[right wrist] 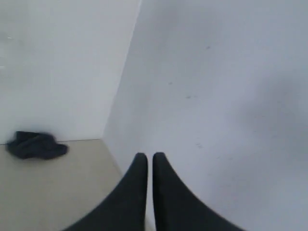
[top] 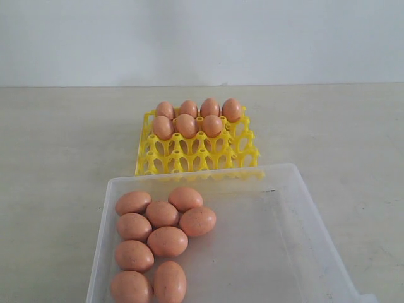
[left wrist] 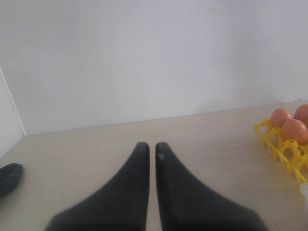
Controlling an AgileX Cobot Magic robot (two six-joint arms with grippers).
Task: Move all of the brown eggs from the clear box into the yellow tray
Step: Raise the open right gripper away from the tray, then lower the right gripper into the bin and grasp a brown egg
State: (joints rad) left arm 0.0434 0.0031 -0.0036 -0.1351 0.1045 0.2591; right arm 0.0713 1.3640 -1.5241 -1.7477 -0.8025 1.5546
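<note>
Several brown eggs [top: 167, 241] lie clustered in the left half of the clear box [top: 303, 252] at the front of the table. Behind it stands the yellow tray [top: 189, 154], with several eggs [top: 186, 125] in its two back rows. Neither gripper shows in the exterior view. In the left wrist view my left gripper [left wrist: 151, 147] is shut and empty above bare table, with the tray's corner [left wrist: 281, 147] and three eggs [left wrist: 294, 131] off to one side. In the right wrist view my right gripper [right wrist: 146, 157] is shut on nothing, facing a white wall corner.
A dark cloth [right wrist: 34, 145] lies on the table by the wall in the right wrist view. A dark object [left wrist: 9, 177] sits at the edge of the left wrist view. White walls close in the table at the back.
</note>
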